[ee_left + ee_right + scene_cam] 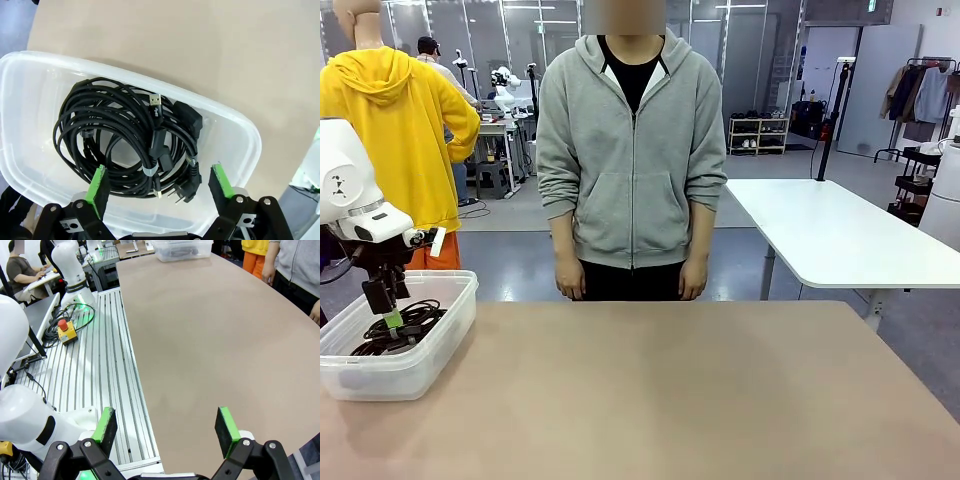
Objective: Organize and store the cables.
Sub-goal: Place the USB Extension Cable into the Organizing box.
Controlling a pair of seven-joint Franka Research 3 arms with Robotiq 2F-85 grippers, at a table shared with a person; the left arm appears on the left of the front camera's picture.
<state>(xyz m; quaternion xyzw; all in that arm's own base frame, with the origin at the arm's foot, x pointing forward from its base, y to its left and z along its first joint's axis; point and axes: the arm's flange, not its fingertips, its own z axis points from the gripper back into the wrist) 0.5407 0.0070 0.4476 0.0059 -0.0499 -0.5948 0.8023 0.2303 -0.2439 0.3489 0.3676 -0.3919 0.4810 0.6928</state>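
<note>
Now the cables (127,135) lie coiled together inside a clear plastic bin (235,130) that sits at the robot's left end of the tan surface (670,390). From the left wrist, the black cords form overlapping loops on the bin's floor, with a USB plug (155,101) resting on top of the bundle, a chunky black power connector (190,117) toward the bin's far wall, and a two-pin plug (182,190) at the near side of the coil. A pale tie wraps part of the bundle near the middle

The left gripper (160,182) hangs above the bin with its green-padded fingers (96,184) spread wide, one to each side of the coil and gripping nothing. In the front view the same left gripper (388,318) points down into the bin (440,340), above the cables (405,325); whether a pad touches a cord cannot be told from these views

The right gripper (167,427) is also open and empty, held over the near edge of the surface (210,340), well apart from the bin (182,250) seen at the far end. Beside that edge runs a ribbed metal base with a yellow box carrying a red button (66,330)

A person in a grey hoodie (632,150) stands at the far side of the surface, arms down, hands (570,283) just beyond its edge
</note>
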